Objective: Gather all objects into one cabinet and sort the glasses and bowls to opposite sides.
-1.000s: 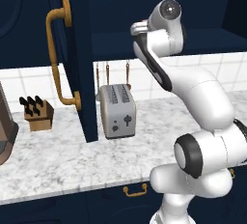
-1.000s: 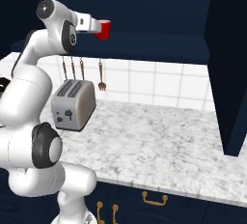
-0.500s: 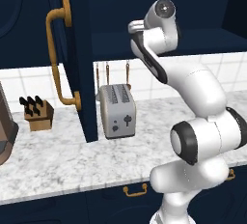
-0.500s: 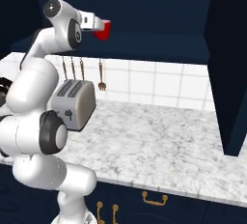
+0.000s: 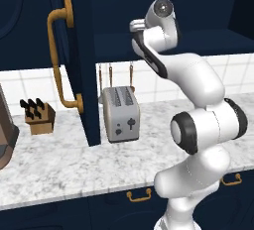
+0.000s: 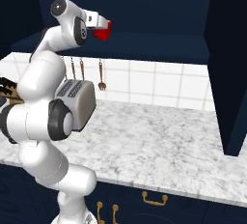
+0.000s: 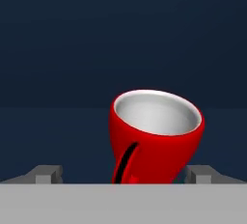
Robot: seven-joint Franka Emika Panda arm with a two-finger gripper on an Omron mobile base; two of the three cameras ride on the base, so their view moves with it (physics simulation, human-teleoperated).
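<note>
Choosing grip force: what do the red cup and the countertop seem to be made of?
Red cup: probably glazed ceramic, with a glossy red outside and a smooth pale grey inside. Countertop: looks like polished marble or similar stone, white with grey mottled veining.

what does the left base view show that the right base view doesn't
Left base view: the open cabinet door with its curved brass handle. Right base view: the open gripper by a red cup at the cabinet opening. Both: the toaster, hanging utensils, marble counter.
</note>
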